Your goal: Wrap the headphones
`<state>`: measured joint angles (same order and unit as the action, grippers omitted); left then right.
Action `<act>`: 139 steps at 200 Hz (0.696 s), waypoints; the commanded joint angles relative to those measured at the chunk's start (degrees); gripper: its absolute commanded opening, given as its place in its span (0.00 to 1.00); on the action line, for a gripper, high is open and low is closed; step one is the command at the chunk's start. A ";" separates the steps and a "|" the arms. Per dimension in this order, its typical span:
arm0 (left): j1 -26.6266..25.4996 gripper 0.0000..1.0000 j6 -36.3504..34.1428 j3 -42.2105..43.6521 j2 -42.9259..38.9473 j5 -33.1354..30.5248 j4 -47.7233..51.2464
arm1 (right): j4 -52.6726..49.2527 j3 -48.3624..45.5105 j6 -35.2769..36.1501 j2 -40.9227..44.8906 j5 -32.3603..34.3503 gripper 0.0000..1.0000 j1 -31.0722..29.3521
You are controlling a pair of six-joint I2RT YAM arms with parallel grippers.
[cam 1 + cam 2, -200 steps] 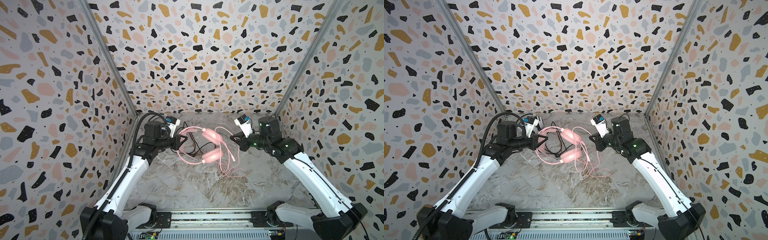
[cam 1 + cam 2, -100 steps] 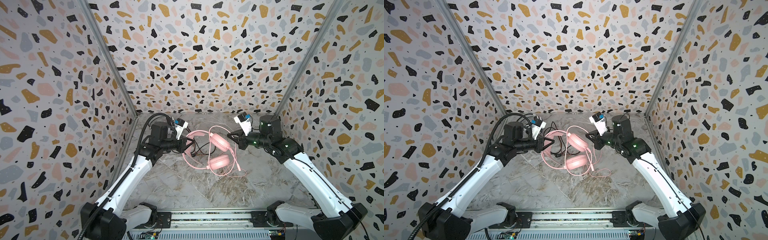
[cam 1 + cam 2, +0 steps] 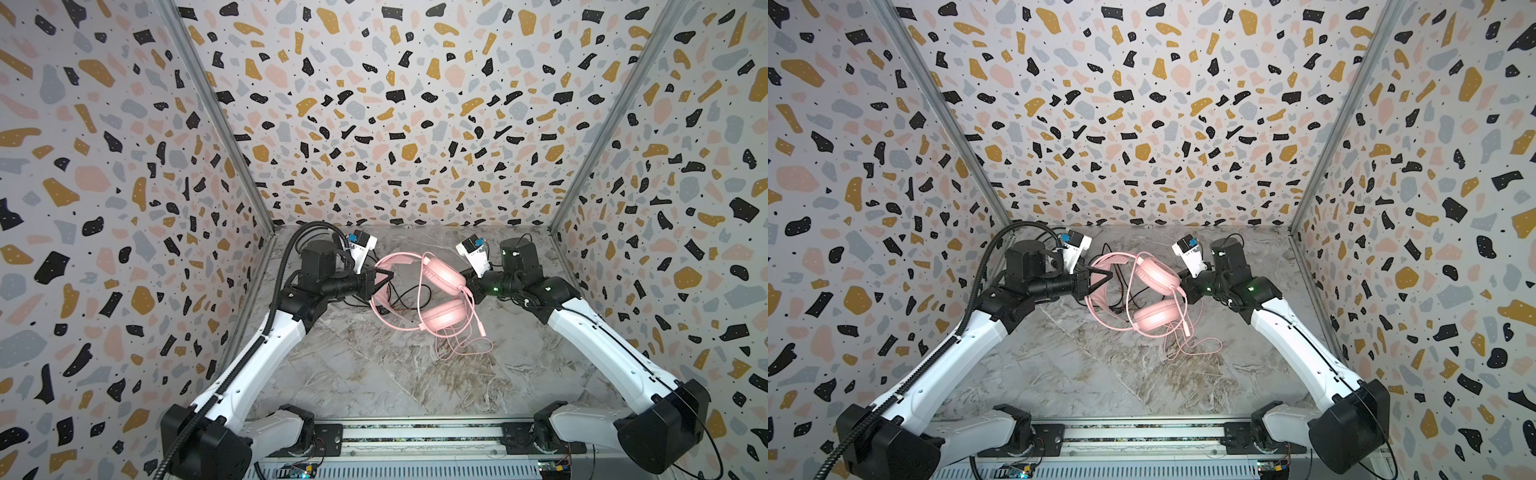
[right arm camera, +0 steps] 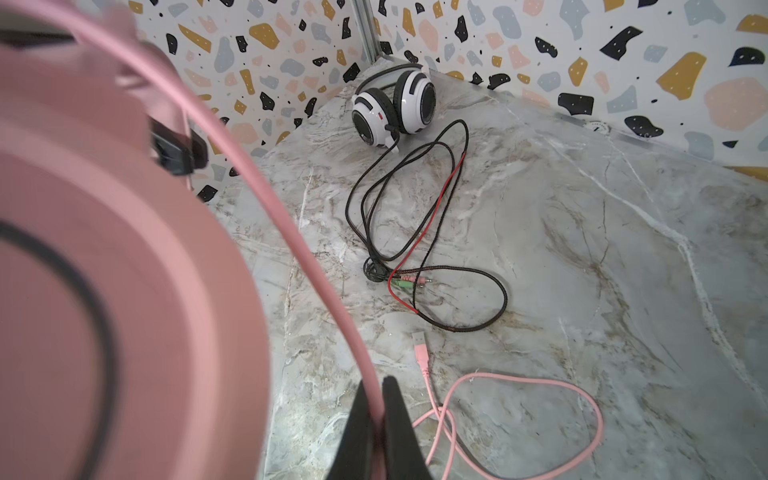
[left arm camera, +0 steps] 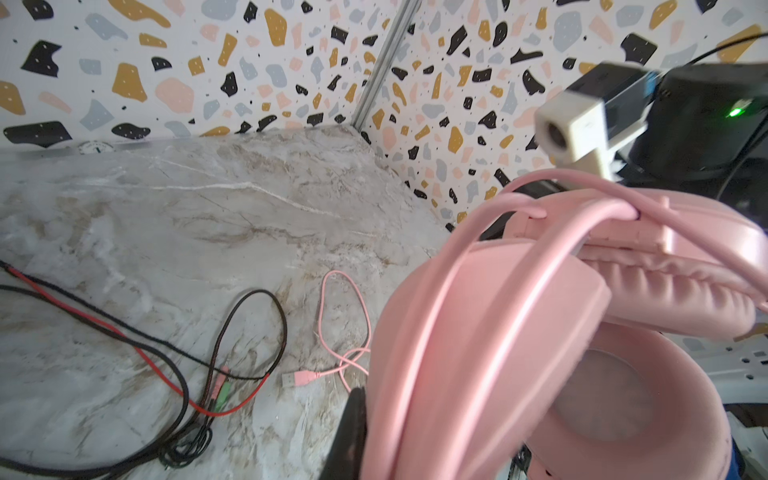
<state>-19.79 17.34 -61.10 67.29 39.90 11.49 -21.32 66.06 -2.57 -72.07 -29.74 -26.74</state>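
The pink headphones (image 3: 444, 271) hang above the marble table between both arms. My left gripper (image 3: 384, 277) is shut on the pink headband (image 5: 436, 353); only one black finger (image 5: 351, 436) shows beside the band. My right gripper (image 4: 376, 386) is shut on the thin pink cable (image 4: 291, 224), which hangs in a loose loop past the ear cups. The rest of that cable lies in loops on the table (image 3: 465, 345), ending in a USB plug (image 4: 420, 345). The white headphones with black stripes (image 4: 392, 108) stand in the far left corner, seen only in the right wrist view.
The white headset's black and red cable (image 4: 440, 232) sprawls over the table under the pink headset, also showing as dark cable (image 3: 399, 297) in both top views. Terrazzo walls (image 3: 374, 124) close in three sides. A metal rail (image 3: 415, 432) runs along the front edge.
My left gripper has carried the pink headband to the right, toward the middle. The headset has turned, its ear cups now close to the right gripper, which has moved down a little.
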 commanded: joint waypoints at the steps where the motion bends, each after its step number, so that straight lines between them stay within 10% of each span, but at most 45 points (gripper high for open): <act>1: -0.16 0.00 5.60 -0.80 -1.81 1.05 -11.26 | 3.96 -1.10 -1.00 1.52 -0.28 0.05 1.00; 139: -0.14 0.00 21.70 1.78 -2.24 -8.51 -35.71 | 17.74 -7.02 -8.72 0.02 -3.09 0.08 1.76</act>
<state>-19.79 34.63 -57.58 67.18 32.18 -13.17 -6.79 59.79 -9.85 -72.31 -32.82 -25.34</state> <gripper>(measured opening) 0.085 0.083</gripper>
